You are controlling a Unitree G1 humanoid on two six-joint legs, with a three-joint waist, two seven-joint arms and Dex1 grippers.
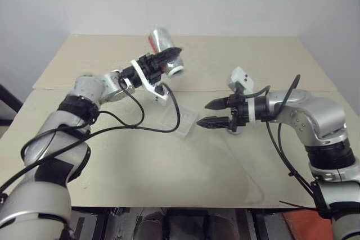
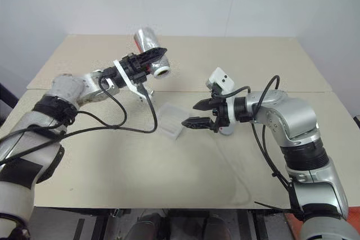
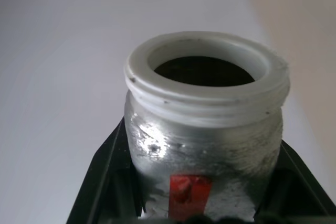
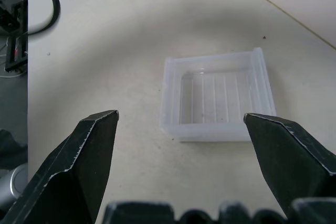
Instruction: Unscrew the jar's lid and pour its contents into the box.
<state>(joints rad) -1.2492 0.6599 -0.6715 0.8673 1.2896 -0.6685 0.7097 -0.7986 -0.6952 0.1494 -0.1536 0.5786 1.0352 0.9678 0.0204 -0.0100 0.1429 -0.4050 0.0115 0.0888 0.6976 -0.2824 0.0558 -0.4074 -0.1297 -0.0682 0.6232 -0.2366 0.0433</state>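
Observation:
My left gripper (image 1: 170,56) is shut on the jar (image 1: 161,41) and holds it up in the air over the back left of the table. The jar is silvery with a red mark (image 3: 188,191), and it is tilted. Its white threaded mouth (image 3: 206,72) is uncovered and points down to the right. The lid lies on the table, partly hidden under my right gripper. The box (image 4: 173,98), a shallow clear tray, lies on the table below and to the right of the jar. My right gripper (image 1: 203,113) hovers open just right of the box, pointing at it, with nothing between its fingers (image 4: 84,156).
The tan table (image 1: 169,178) has a seam running across it behind the box. A black cable (image 1: 140,122) loops down from my left arm and hangs in the air above the table. The table's front edge is near.

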